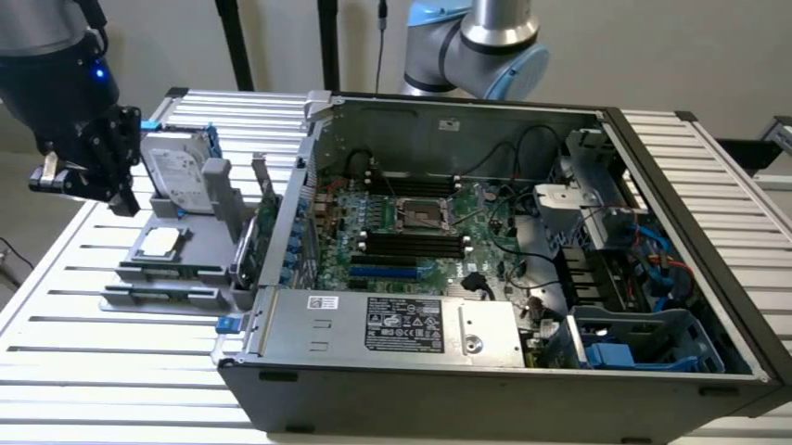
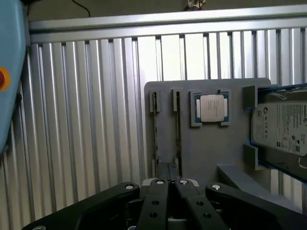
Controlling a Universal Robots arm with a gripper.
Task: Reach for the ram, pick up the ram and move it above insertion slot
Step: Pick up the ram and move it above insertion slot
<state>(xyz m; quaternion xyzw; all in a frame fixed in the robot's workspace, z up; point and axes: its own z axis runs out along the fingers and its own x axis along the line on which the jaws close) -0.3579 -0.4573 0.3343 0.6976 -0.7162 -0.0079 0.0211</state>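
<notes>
Two ram sticks [image 2: 154, 129] stand edge-on in narrow slots of a grey holder [image 2: 201, 153]; the second stick [image 2: 177, 127] is parallel to the first. In the exterior view the holder [image 1: 173, 269] lies on the slatted table at the exterior view's left, with the ram [image 1: 161, 293] at its near end. My gripper [image 1: 121, 198] hangs above the holder's far end, beside the hard drive. Its fingertips [image 2: 169, 181] are pressed together, shut on nothing, just short of the two sticks. Long dark memory slots [image 1: 409, 243] lie on the motherboard inside the open computer case.
The holder also carries a processor chip [image 2: 211, 107] and a hard drive [image 2: 283, 127] in a bracket. The open case [image 1: 495, 371] stands at the exterior view's right of the holder, with a tall side wall [image 1: 282, 232], cables and a power supply [image 1: 396, 324]. A second arm [image 1: 477, 46] stands behind.
</notes>
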